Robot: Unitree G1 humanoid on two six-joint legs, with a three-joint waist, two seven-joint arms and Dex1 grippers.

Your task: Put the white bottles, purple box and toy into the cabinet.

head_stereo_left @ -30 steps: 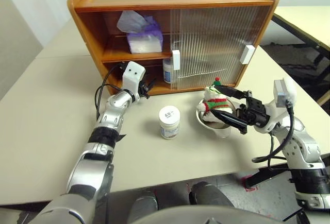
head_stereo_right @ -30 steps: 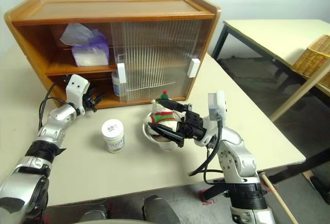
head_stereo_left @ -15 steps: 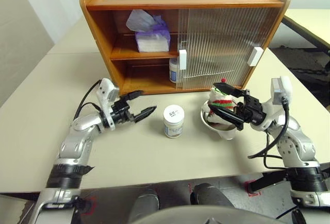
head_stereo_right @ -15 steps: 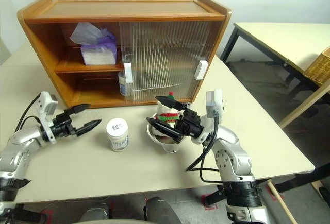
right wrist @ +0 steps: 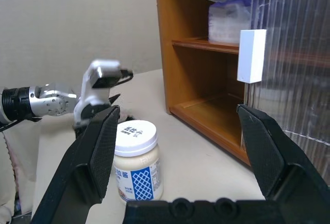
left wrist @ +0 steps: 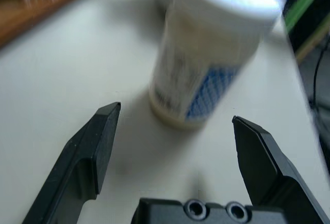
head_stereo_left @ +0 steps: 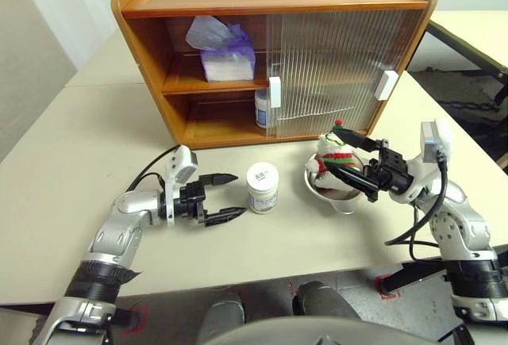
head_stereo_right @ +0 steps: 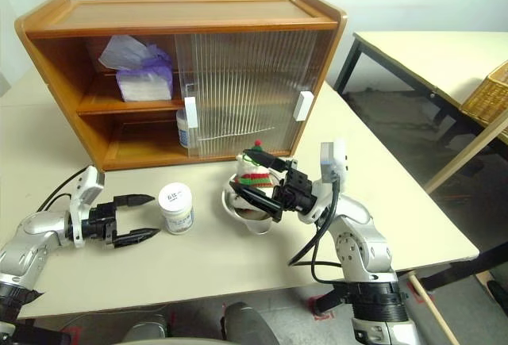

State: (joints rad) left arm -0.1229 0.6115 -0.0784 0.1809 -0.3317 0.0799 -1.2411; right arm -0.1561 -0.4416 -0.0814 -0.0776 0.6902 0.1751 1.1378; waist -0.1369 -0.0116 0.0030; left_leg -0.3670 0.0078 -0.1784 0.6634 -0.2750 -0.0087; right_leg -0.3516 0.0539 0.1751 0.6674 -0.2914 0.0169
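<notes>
One white bottle [head_stereo_left: 262, 187] stands on the table in front of the cabinet [head_stereo_left: 143, 36]. A second white bottle [head_stereo_left: 260, 109] stands on the lower shelf by the door edge. The purple box [head_stereo_left: 226, 61] sits on the upper shelf. My left gripper [head_stereo_left: 224, 197] is open, level over the table, pointing at the near bottle [left wrist: 211, 54], a short way from it. The toy [head_stereo_left: 333, 157] sits in a white bowl. My right gripper [head_stereo_left: 341, 155] is open at the toy, both fingers above it; I cannot tell whether they touch.
The white bowl [head_stereo_left: 329, 194] stands right of the bottle. Ribbed sliding doors [head_stereo_left: 333, 59] cover the cabinet's right part; the left part is open. Another table [head_stereo_right: 429, 51] and a wicker basket [head_stereo_right: 488, 95] stand to the right. The table's front edge is close.
My left gripper came back from the cabinet's lower shelf, sank to the table, turned toward the near bottle and opened wide. The right arm kept still. The camera shifted.
</notes>
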